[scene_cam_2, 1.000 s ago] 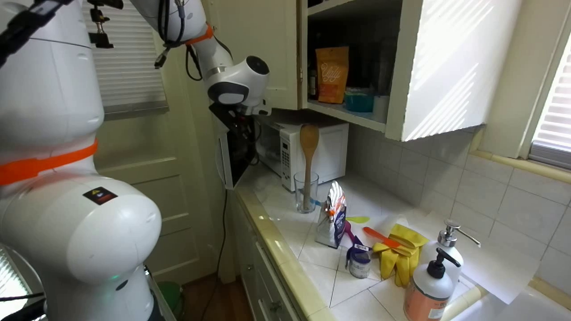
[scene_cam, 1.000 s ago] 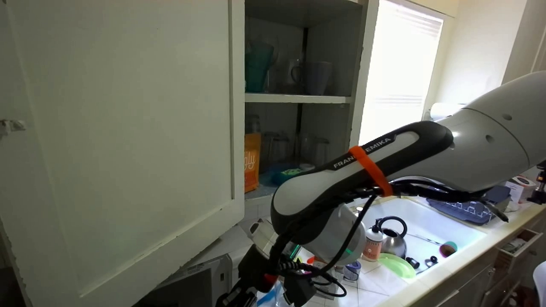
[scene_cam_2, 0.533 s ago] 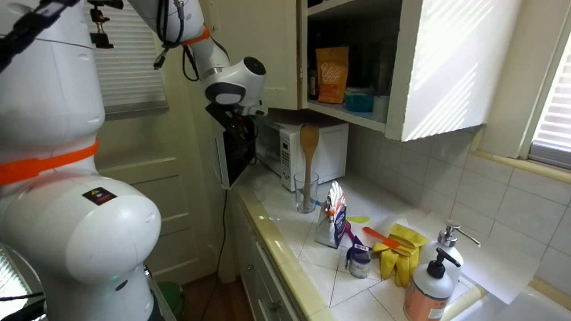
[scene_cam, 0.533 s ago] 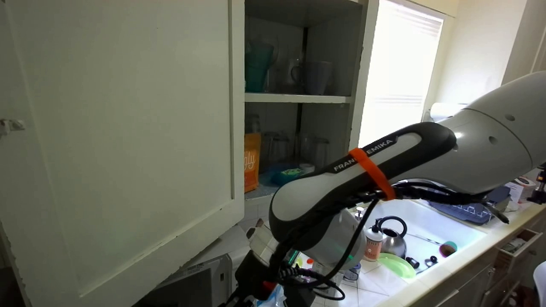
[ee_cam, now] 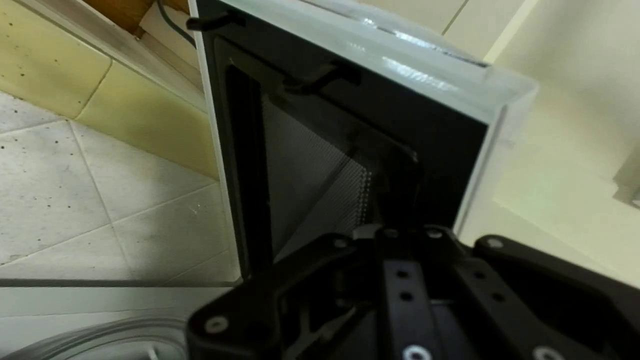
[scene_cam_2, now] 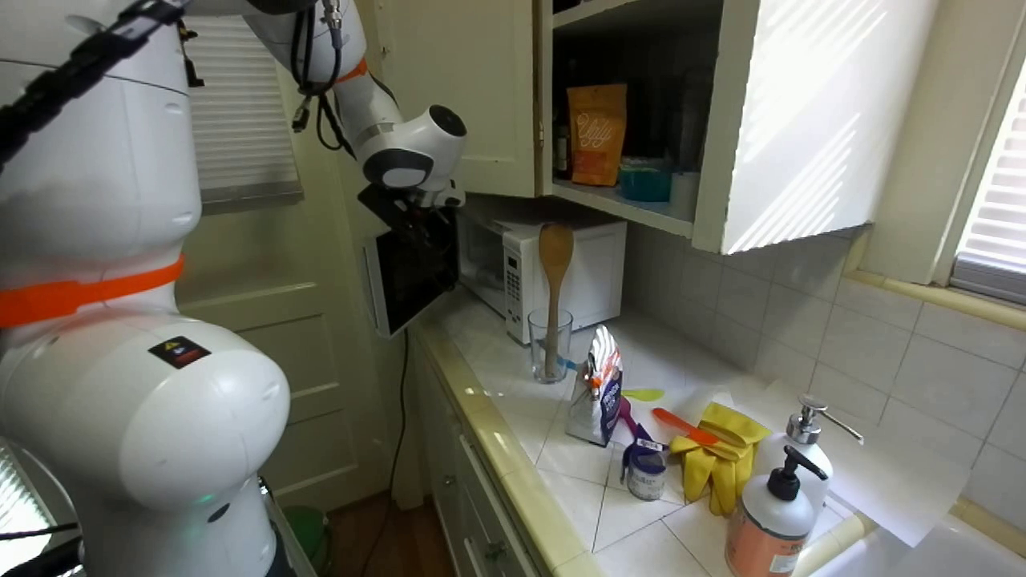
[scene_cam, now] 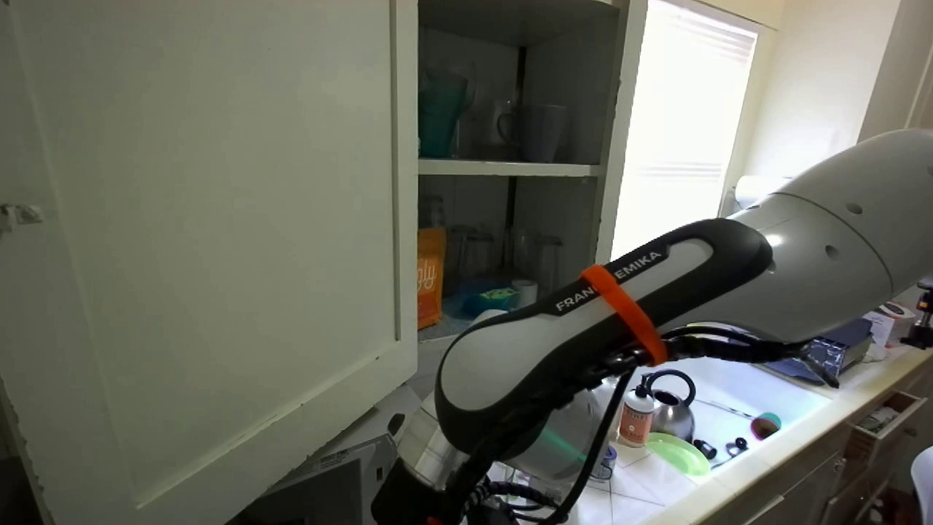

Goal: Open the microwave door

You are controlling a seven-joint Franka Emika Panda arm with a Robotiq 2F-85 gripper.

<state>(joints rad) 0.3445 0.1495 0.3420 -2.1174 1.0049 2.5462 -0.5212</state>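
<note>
The microwave door (scene_cam_2: 383, 292) stands swung out from the white microwave (scene_cam_2: 573, 268), with its dark inner face toward the counter. In the wrist view the door's inner side (ee_cam: 310, 165) fills the middle, with a dark mesh window, a pale frame and two black latch hooks. My gripper (ee_cam: 412, 231) is shut, with nothing seen between its fingers, and its tips lie at the inner face; contact is hard to make out. In an exterior view the gripper (scene_cam_2: 429, 232) is dark against the door. Another exterior view shows the microwave's open front (scene_cam: 372, 467), with door and fingertips out of view.
An open cupboard door (scene_cam: 255, 219) hangs above the microwave; it also shows in an exterior view (scene_cam_2: 465, 96). A glass with a wooden spoon (scene_cam_2: 553, 304) stands by the microwave. A foil bag (scene_cam_2: 597, 393), yellow gloves (scene_cam_2: 721, 457) and soap bottles (scene_cam_2: 773, 513) are on the counter.
The microwave door has swung wider, moving left in an exterior view. The arm and gripper have moved the same way with it, and the arm sits slightly lower.
</note>
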